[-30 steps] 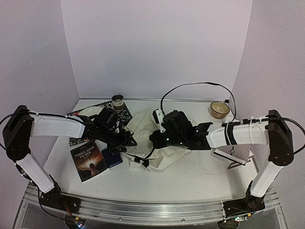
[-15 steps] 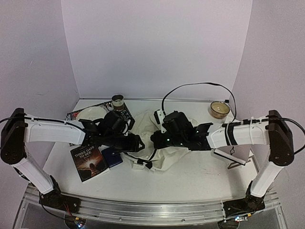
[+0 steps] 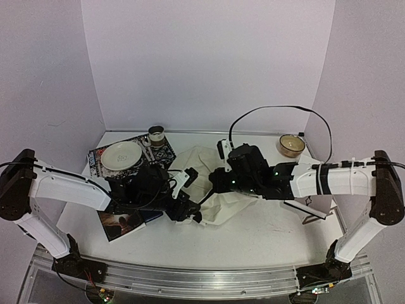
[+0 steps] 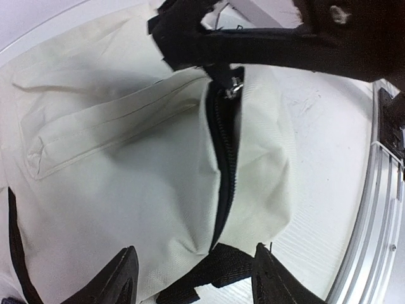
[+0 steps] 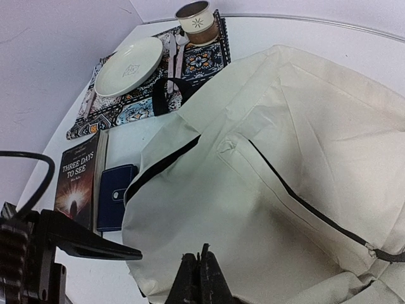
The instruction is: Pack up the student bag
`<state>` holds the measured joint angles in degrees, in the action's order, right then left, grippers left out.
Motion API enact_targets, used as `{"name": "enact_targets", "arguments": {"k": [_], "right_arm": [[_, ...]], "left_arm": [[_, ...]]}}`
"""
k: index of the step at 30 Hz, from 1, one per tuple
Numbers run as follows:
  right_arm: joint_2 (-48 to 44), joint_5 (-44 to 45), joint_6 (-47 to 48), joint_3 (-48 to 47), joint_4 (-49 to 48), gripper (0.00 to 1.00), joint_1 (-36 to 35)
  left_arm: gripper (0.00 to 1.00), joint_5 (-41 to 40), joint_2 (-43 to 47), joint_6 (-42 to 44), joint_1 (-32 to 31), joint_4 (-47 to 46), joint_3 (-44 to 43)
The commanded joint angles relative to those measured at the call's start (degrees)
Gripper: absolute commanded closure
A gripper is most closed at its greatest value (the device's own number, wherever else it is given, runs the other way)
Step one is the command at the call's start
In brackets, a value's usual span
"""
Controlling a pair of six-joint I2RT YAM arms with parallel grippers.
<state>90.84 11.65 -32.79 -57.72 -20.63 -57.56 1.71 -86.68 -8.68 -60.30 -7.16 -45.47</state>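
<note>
Now, student bag (image 3: 224, 206): soft, cream, lying flat in the middle of the tabletop (image 3: 266, 234); black zipper (image 4: 221, 158) looking mostly shut.
Left hand (image 4: 193, 282): open, fingers (image 4: 120, 282) spread on each side of a black strap (image 4: 209, 269) at the bag's 8 o'clock edge; gripping nothing.
Right hand (image 5: 201, 278): closed tight, down on the cloth near the zipper pull (image 4: 235, 85); cloth or pull pinched inside? Cannot tell.
Trouble one: dragging the whole bag along instead of opening it, because of soft cloth and a flat, light-looking bag.
Trouble two: bumping hand against hand, with both so near over the same zipper.
Trouble three: catching a finger in the strap and tugging the bag toward 6 o'clock.
Trouble four: shoving the book (image 5: 79, 183) and the blue wallet (image 5: 117, 196), both just beside the bag at 8 o'clock and partly under the left arm.
Crowded side: 10 to 11 o'clock, with a patterned mat (image 5: 202, 60), plate (image 5: 130, 66) and cup (image 5: 196, 16).
Far right: bowl (image 3: 292, 145) at 1 o'clock, well apart from the bag; flat white thing (image 3: 310, 209) at 3 o'clock under the right arm, too hidden to name.
Edges: walls at 9, 12 and 3 o'clock; metal rail (image 3: 209, 278) along the drop at 6 o'clock, book nearest to it.
Open room: bare tabletop from 4 to 6 o'clock of the bag, likely the best place for pulling or sliding.
</note>
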Motion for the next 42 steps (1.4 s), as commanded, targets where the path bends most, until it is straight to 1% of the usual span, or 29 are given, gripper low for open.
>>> {"name": "enact_targets", "arguments": {"k": [1,5,9,15,16,19,21,24,27,29,36,42], "right_arm": [[-3.05,1.56,-1.22,0.26,-0.96,1.00,-0.30],[-3.50,1.47,-1.60,0.62,-0.73,1.00,-0.30],[-3.72,1.51,-1.78,0.77,-0.73,1.00,-0.29],[-4.32,1.62,-1.66,1.16,-0.72,1.00,-0.30],[-4.35,1.62,-1.62,1.20,-0.66,1.00,-0.27],[-4.46,2.53,-0.99,1.13,0.10,1.00,-0.28],[-4.84,4.78,0.03,0.89,2.32,1.00,-0.32],[-6.34,9.91,1.21,1.92,4.90,1.00,-0.23],[-8.30,14.91,2.57,3.48,7.49,1.00,0.29],[-9.55,17.07,3.08,4.48,9.39,1.00,1.96],[-10.16,12.41,0.98,9.73,10.35,1.00,13.86],[-6.25,9.51,0.39,11.37,10.35,1.00,20.81]], "left_arm": [[0.39,3.62,-0.67,10.72,-0.33,-11.11,-0.56],[0.40,4.50,-2.37,14.34,-0.54,-13.56,-1.55],[0.43,5.01,-5.72,17.94,-0.52,-15.20,-3.00],[0.56,4.32,-10.48,20.53,-0.52,-19.41,-4.57],[0.60,4.40,-10.60,20.63,-0.52,-20.07,-4.64],[0.76,4.86,-10.20,20.67,-0.60,-21.36,-4.79],[0.87,4.74,-9.29,20.92,-0.60,-21.50,-4.52],[0.99,3.67,-7.40,21.70,-0.60,-21.49,-2.73],[1.00,3.19,-4.47,22.12,-0.59,-21.49,0.17],[1.00,3.28,-2.18,22.17,-0.59,-21.49,2.29],[1.00,4.56,5.91,21.80,-0.61,-21.49,7.37],[1.00,2.62,10.94,21.25,-0.54,-21.66,9.64]]}}
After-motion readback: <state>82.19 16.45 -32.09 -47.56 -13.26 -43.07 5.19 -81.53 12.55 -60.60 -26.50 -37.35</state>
